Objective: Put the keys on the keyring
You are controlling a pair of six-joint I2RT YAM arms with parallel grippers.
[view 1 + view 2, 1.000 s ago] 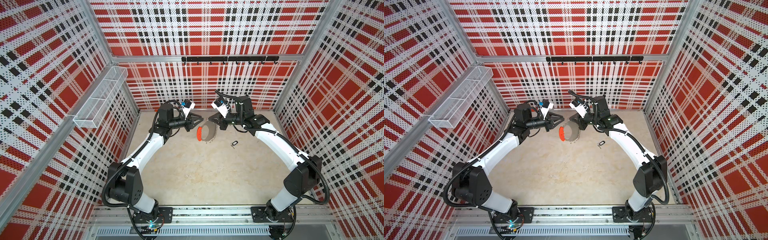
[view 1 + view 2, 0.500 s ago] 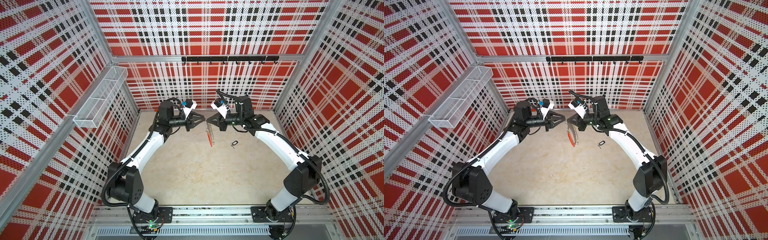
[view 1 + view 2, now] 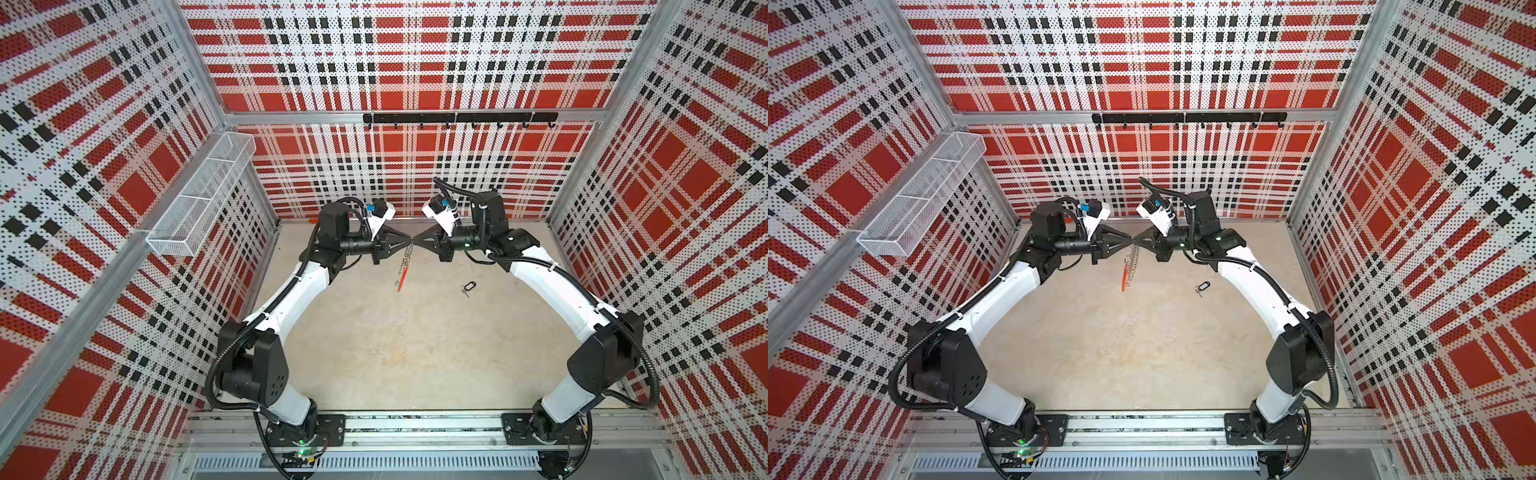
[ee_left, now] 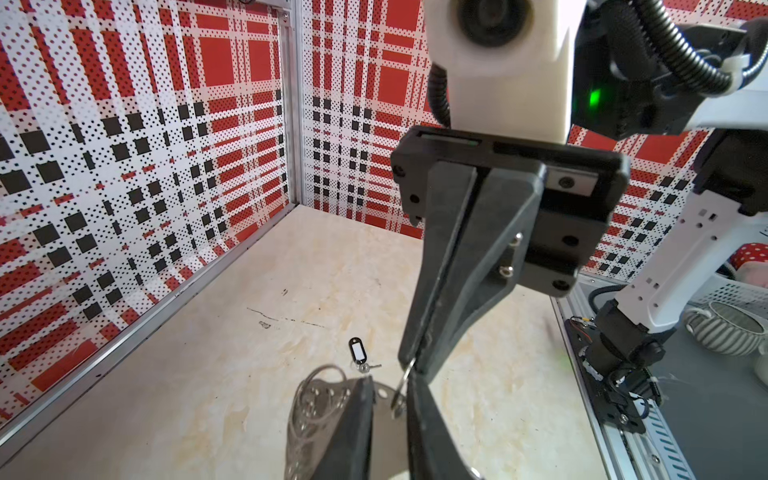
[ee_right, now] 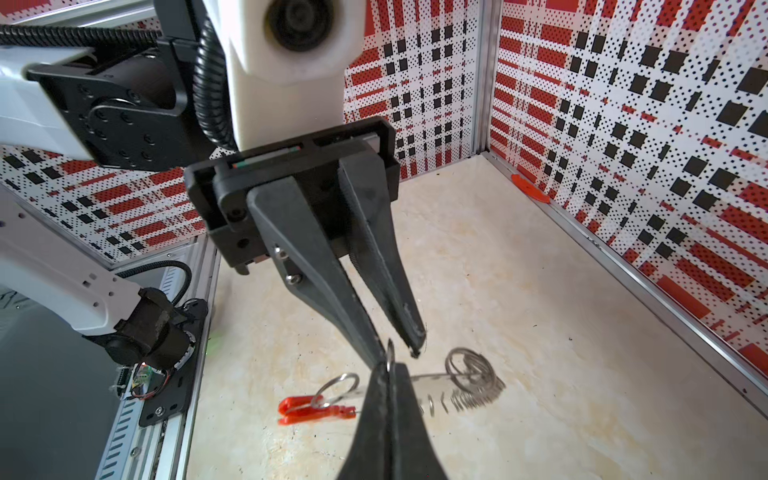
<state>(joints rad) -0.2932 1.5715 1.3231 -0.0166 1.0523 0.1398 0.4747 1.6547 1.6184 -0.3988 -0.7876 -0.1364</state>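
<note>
The thin keyring, silver split rings and red-orange segment dangling edge-on, hangs pinched in the right gripper; the left gripper waits, fingers slightly apart.

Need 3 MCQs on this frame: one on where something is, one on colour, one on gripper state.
1. The keys are: A lying on the table; B hanging in the air; C out of view.
2. The plastic segment on the keyring is: A blue; B red-orange; C green.
3. The right gripper is: A wide open; B shut on the keyring; C shut on the keys.
Answers: 1 A, tag and key lie flat on the bare top. 2 B, it shows red-orange in the right wrist view. 3 B, it pinches one ring, the hoop hanging below.
</note>
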